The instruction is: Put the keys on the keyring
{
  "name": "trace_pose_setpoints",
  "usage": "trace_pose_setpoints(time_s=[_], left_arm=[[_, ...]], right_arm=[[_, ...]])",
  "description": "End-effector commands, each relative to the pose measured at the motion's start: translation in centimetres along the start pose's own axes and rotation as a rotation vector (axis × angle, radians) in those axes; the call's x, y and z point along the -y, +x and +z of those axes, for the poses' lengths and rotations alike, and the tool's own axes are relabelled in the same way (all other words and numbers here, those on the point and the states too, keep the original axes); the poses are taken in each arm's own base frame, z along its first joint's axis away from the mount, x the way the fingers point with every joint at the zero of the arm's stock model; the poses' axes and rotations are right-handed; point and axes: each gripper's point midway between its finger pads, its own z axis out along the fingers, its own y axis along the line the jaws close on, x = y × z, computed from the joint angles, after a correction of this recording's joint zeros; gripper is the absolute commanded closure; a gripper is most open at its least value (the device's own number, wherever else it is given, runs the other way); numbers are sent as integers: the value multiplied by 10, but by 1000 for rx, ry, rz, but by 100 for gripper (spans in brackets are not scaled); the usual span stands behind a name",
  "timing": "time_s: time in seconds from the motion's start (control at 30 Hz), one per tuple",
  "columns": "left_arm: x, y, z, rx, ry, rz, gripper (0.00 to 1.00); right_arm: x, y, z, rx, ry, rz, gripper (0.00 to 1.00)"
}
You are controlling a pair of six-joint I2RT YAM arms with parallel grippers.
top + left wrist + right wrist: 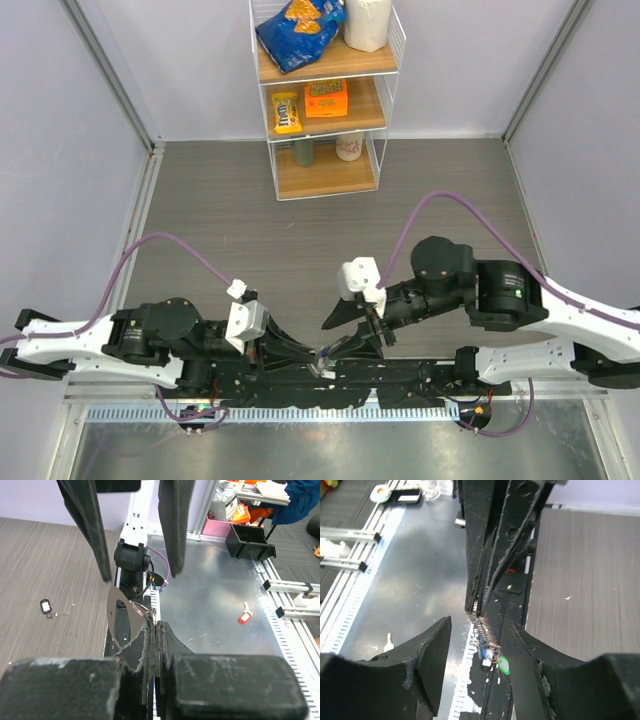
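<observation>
**Keyring pinched at the near edge, right claw spread around it**

Both arms work close against the near edge of the wood-grain surface [230,210], above their own base rail. The left claw [154,630] is clamped tight on the keyring [119,615], which sticks up tilted from its tips. The right claw [479,627] is spread wide, its fingers [432,647] standing either side of the left claw's tips. From the grip point a thin chain [482,635] dangles, with a blue tag [484,652] and a green tag [503,665] at its end.

One black-headed key [46,606] lies flat on the wood grain, well apart from both claws, with bare surface all round it. A red-headed key [244,616] lies alone on the metal sheet [215,590] past the rail.

Beyond the arms the surface runs open to the far wall, with panels closing each side. A wire shelf rack [392,60] stands there:
- **Top shelf:** a blue snack bag [298,30] and a white roll [368,22].
- **Middle shelf:** a yellow packet [287,112] and an orange box [326,98].
- **Bottom shelf:** two cups [349,147].
</observation>
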Motion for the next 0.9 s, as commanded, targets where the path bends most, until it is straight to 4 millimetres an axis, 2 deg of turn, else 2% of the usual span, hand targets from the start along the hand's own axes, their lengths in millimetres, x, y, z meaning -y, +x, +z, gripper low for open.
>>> trace_pose_setpoints(time_s=[0.0, 0.13, 0.23, 0.57, 0.7, 0.87], left_arm=[[17, -35, -2, 157, 97, 60, 100], [26, -45, -6, 219, 149, 108, 100], [32, -48, -7, 261, 190, 147, 100], [70, -62, -18, 343, 410, 237, 100], [74, -67, -18, 345, 424, 240, 100], [71, -65, -12, 319, 406, 229, 100]], right_arm=[[17, -23, -18, 129, 145, -13, 46], [19, -16, -24, 138, 179, -7, 45], [13, -12, -27, 151, 154, -4, 45], [1, 4, -35, 184, 120, -1, 45], [-1, 5, -40, 196, 125, -8, 46], [12, 7, -53, 205, 222, 4, 46]])
